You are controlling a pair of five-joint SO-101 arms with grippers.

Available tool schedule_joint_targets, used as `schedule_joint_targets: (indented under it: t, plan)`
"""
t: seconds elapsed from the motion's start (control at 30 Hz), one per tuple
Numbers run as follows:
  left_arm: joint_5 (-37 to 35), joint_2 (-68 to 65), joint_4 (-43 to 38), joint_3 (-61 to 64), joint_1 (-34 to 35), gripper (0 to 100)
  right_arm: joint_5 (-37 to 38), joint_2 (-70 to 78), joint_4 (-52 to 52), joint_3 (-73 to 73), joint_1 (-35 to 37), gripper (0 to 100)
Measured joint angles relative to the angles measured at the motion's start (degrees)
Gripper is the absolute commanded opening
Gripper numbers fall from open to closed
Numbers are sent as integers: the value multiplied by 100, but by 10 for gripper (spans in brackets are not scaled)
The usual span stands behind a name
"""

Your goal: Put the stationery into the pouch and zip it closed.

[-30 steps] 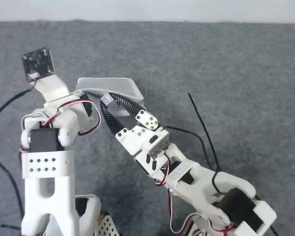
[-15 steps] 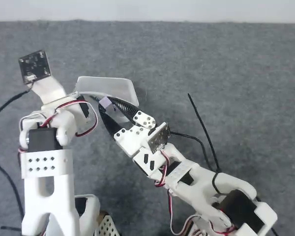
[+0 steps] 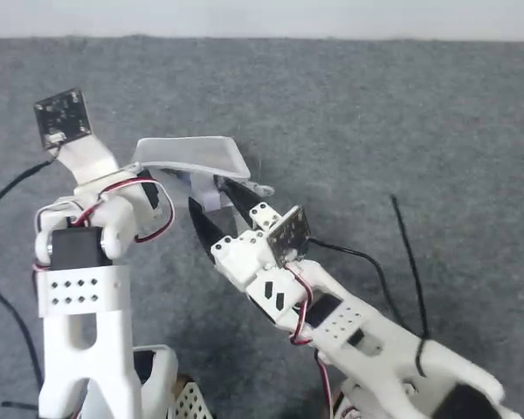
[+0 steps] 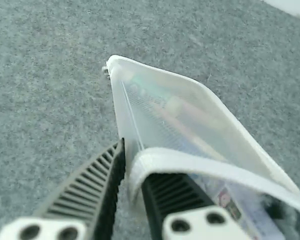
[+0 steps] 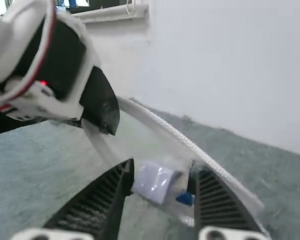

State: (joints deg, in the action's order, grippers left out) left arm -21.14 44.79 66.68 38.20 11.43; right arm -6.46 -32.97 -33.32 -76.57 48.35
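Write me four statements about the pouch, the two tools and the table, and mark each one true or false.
1. The left tool grips the pouch by its white edge. True.
2. The pouch is empty. False: stationery shows through its clear side.
3. The right tool is open, one finger on each side of the pouch. True.
4. The table is bare wood. False: grey fabric covers it.

- The table (image 3: 419,113) has a grey, fuzzy cover, like a carpet.
- A thin black cable (image 3: 405,253) lies on it at the right.
- A second black cable (image 3: 0,199) runs over it at the left edge.
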Motion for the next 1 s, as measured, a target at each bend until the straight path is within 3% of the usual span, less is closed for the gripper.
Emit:
schedule_joint_targets:
  t: [0.2, 0.5, 0.73, 1.0]
  plan:
    - [0, 0, 0, 0, 0, 9, -132, -870, 1187, 0, 9, 180]
    - [0, 0, 0, 0, 9, 9, -149, -1609, 2013, -9, 0, 177]
    - [0, 0, 0, 0, 9, 9, -149, -2391, 2787, -9, -9, 0]
    - [0, 0, 0, 0, 9, 9, -149, -3921, 4000, -18, -18, 6]
